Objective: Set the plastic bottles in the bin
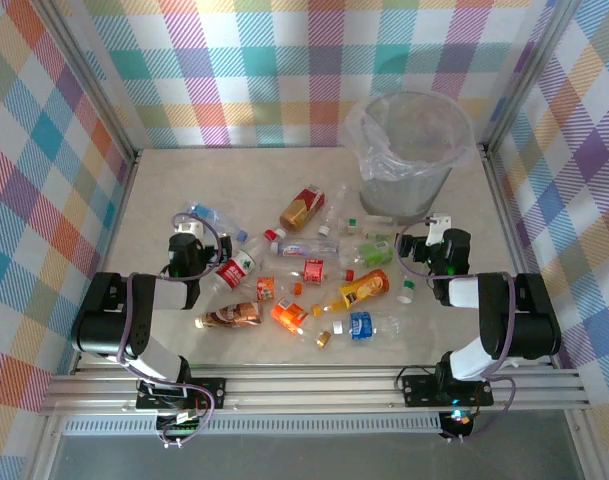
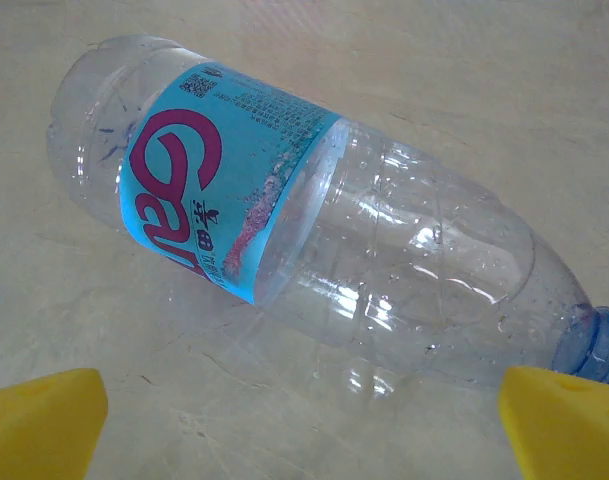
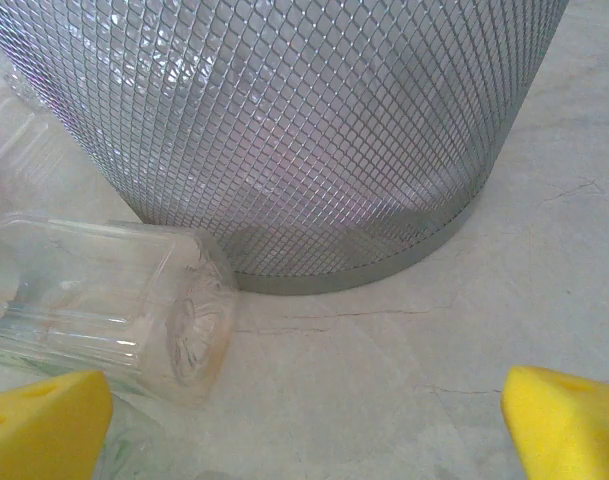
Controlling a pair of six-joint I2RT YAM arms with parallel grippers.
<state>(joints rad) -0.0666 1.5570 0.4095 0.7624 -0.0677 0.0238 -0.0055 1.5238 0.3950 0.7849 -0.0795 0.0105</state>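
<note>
Our left gripper and right gripper both have fingers wide apart, empty. We should lower the left squarely across the belly of the blue-labelled bottle lying ahead; the bin stands at the far right

The far-left corner of the tabletop lies bare, and so does a strip along the far edge up to the bin, which fills the far-right corner. Across the middle the plastic bottles lie scattered with only narrow gaps between them. The left gripper, jaws wide, has a blue-labelled bottle lying crosswise just ahead. Ahead of the right gripper, likewise spread, bare tabletop runs to the bin's mesh wall. A clear bottle blocks the left side, seemingly touching the bin's foot.
</note>
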